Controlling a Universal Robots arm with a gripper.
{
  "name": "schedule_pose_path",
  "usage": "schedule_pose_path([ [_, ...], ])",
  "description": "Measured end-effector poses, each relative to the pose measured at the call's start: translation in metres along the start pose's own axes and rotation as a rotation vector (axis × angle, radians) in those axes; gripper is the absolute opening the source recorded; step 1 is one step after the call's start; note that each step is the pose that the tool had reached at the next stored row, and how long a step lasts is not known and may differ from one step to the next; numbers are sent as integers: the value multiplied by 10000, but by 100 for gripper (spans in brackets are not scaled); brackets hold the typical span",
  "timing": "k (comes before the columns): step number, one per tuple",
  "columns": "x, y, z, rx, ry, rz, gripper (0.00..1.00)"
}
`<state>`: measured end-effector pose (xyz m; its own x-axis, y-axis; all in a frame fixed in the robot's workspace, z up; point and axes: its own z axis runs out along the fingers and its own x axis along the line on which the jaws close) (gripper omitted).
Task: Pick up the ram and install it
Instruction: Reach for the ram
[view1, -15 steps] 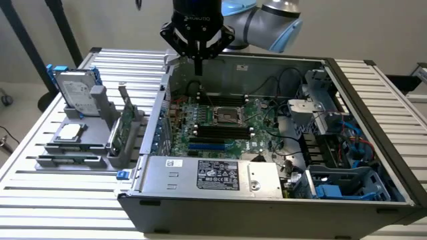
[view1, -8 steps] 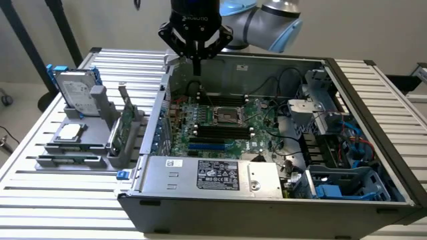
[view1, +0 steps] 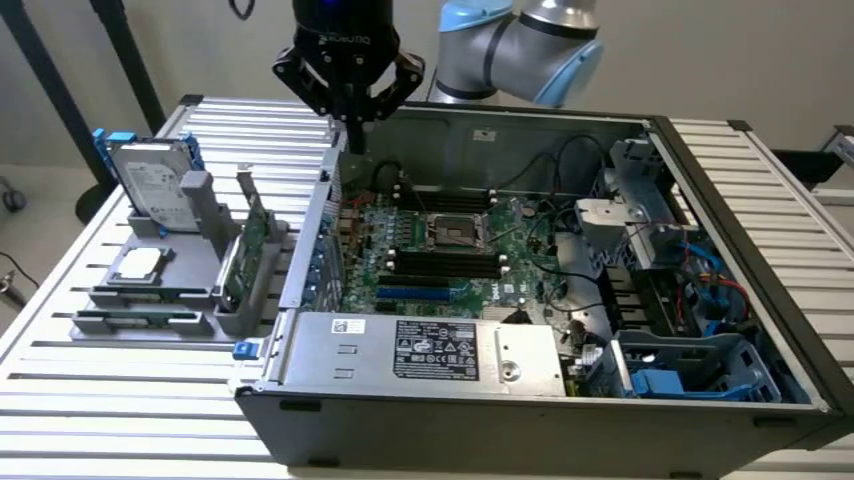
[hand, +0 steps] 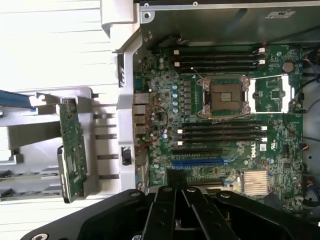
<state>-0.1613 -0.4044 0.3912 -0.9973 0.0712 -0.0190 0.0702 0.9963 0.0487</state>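
1. The black gripper (view1: 352, 128) hangs with its fingers pressed together and nothing between them. It is above the far wall of the open computer case (view1: 534, 430), close to that wall's corner on the exterior view's left. In the wrist view the same closed fingertips (hand: 181, 192) look down over the motherboard (hand: 165, 100).
2. The ram (view1: 134, 320), a thin green stick, stands on its long edge at the near end of the grey holder rack (view1: 198, 200). The rack stands on the slatted table (view1: 107, 400), along the table's edge on the exterior view's left. The ram is well apart from the gripper.
3. The same rack carries a hard drive (view1: 150, 185) standing upright at its far end and a square silver processor chip (view1: 138, 265) lying flat in the middle. A green expansion card (view1: 240, 265) stands on edge on the side nearest the case, and the wrist view also shows it (hand: 72, 150).
4. Inside the case, long black memory slots (view1: 441, 265) run on both sides of the processor socket (view1: 447, 228).
5. A labelled power supply box (view1: 427, 350) sits against the case's near wall.
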Motion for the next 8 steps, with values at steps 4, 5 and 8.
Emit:
schedule_pose_path([
  [4,181,-35,4,0,0,0,11],
  [5,222,-43,5,0,0,-1,11],
  [8,360,-69,10,0,0,1,11],
])
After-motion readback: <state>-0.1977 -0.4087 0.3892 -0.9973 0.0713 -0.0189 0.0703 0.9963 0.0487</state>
